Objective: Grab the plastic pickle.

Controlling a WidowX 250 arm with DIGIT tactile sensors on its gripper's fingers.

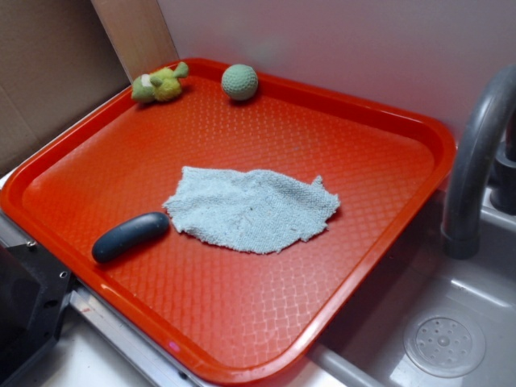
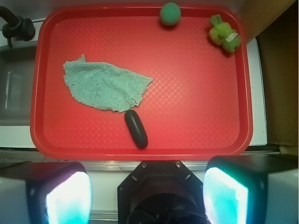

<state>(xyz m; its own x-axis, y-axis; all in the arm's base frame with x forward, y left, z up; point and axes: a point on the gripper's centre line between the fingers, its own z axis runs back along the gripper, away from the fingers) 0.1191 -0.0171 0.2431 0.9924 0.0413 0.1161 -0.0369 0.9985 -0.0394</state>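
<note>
From the wrist camera I see my gripper point(image 2: 147, 196) with its two pads point(image 2: 69, 198) spread wide apart at the bottom of the view, holding nothing. It hangs above the near edge of the red tray point(image 2: 46, 140), outside the rim, well apart from everything on it.

The closest thing to the gripper is the plastic pickle point(image 2: 136, 129), a dark oblong capsule lying flat on the tray floor close to the near rim, roughly between my pads in line of sight. One rounded end just meets or nearly meets the frayed edge of the pale green cloth point(image 2: 103, 86); I cannot tell if they touch. In the exterior view the plastic pickle point(image 1: 131, 236) sits just beside the cloth point(image 1: 251, 208), near the tray point(image 1: 242, 322) edge.

Further out, at the far side of the tray, a pale green ball point(image 2: 170, 14) rests against the rim, and near it, in the corner, a small yellow-green plush toy point(image 2: 224, 34). Beyond the tray, the exterior view shows a grey faucet point(image 1: 476, 153) and a sink point(image 1: 443, 343).
</note>
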